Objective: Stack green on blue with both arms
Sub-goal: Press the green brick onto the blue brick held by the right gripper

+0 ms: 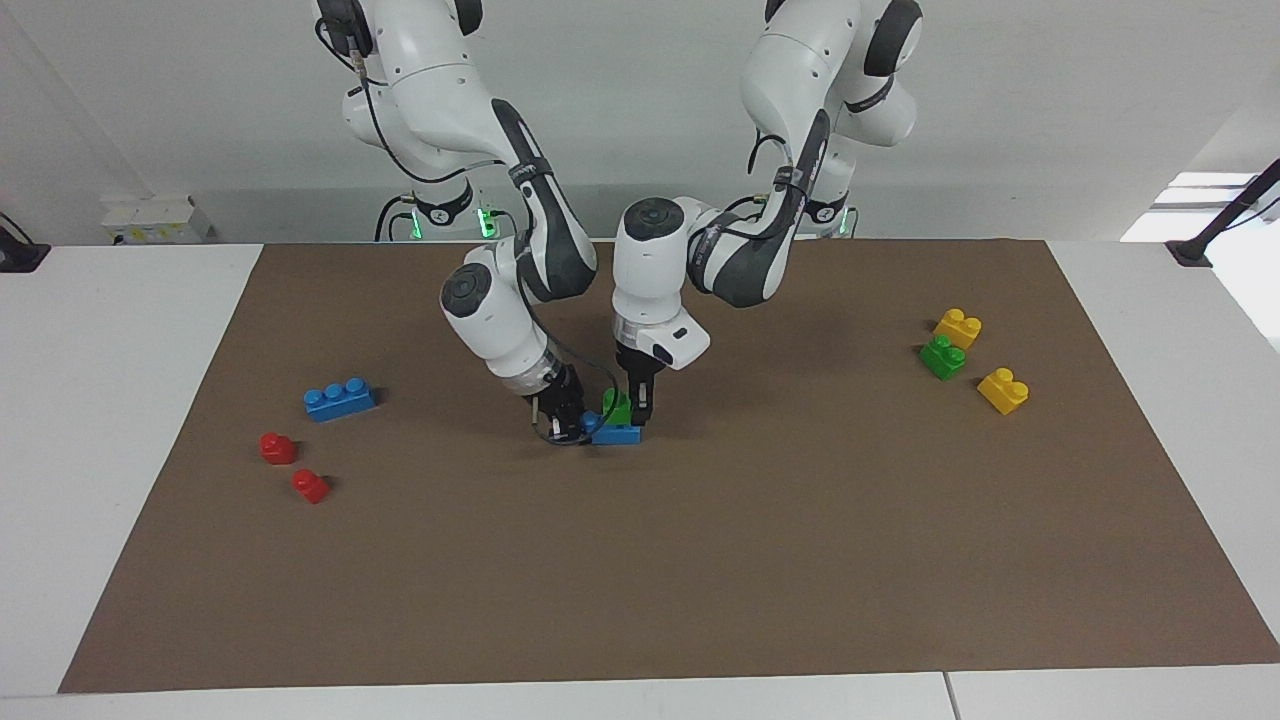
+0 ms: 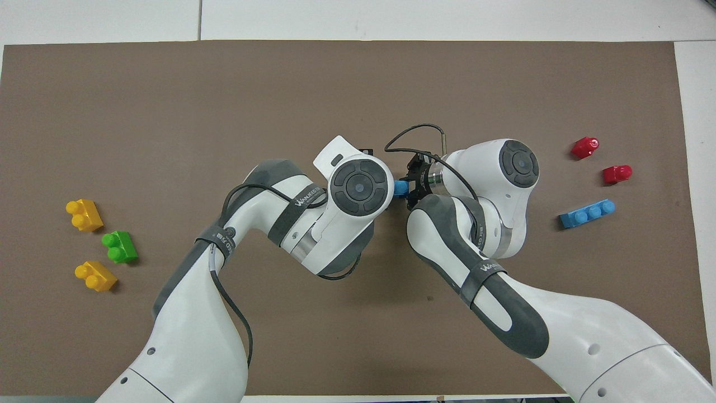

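So the setup is a white table with a big brown mat covering most of it, plain white wall at the robots' end. No bins or trays anywhere, everything just sits loose on the mat.

Using the blue brick in the middle of the mat as my landmark: a green brick is sitting on top of it, tilted a bit rather than pressed flat as far as I can tell. The left gripper comes straight down and is clamped around that green brick. The right gripper leans in low at the blue brick's end toward the right arm's side and looks closed on that end, pinning it to the mat. From overhead only a sliver of the blue brick shows between the two wrists.

Off toward the right arm's end from the landmark: a second blue brick and two red bricks just past it, farther from the robots. Well off toward the left arm's end: a second green brick sitting between two yellow bricks, all close together.
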### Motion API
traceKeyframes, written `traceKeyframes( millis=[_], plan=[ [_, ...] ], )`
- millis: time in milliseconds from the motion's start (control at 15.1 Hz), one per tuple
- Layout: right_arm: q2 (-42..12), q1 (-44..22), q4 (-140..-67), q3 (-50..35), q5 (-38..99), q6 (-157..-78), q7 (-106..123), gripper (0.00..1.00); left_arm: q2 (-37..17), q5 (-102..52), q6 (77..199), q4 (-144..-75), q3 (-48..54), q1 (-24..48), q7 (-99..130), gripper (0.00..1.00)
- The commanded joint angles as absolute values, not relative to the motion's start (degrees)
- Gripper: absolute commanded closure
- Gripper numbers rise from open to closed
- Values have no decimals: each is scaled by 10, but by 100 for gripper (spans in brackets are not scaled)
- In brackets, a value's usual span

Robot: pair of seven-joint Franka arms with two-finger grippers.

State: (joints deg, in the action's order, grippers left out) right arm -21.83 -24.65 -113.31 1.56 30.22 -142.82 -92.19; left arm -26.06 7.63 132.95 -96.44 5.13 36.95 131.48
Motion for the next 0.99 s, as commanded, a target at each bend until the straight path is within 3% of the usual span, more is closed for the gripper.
traceKeyframes(
  millis=[0,794,861,927],
  plan=[
    [-205,-250,-1155,18,301,-1445,-925,100,-266,91,1352,-969,43,377,1329,100],
    [-205,-249,-1154,18,301,-1445,-925,100,-283,119,1359,-972,43,378,1325,98],
    [-205,-248,-1154,18,301,-1444,-926,100,-283,135,1356,-970,44,378,1324,1],
    [-205,-248,-1152,18,301,-1444,-926,100,-283,137,1357,-970,44,378,1323,0]
  ],
)
